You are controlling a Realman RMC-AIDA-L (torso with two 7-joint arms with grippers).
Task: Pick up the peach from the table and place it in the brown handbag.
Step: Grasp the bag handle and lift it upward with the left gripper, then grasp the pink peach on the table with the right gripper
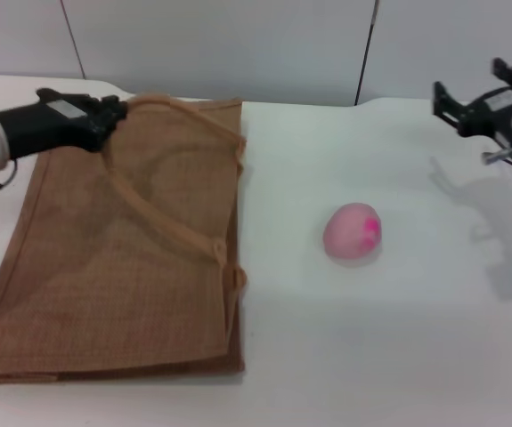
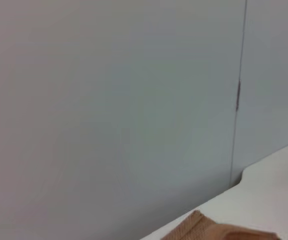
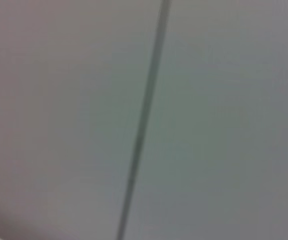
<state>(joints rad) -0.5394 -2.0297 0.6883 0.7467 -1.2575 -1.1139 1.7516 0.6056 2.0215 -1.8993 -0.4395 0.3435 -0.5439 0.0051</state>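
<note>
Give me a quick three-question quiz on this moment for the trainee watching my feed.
1. True or false: the small rounded pale-pink peach is already inside the flat tan-brown jute handbag.
2. Which gripper is at the handbag's arched strap handle? A) left gripper B) right gripper C) neither
3. Fill in: the peach lies on the white matte table, between the handbag and the ____ gripper.

Key
1. False: it sits on the bare table, clear of the bag.
2. A: the left gripper is at the handle by the bag's far edge; the right gripper hangs open above the table's far right.
3. right
</note>
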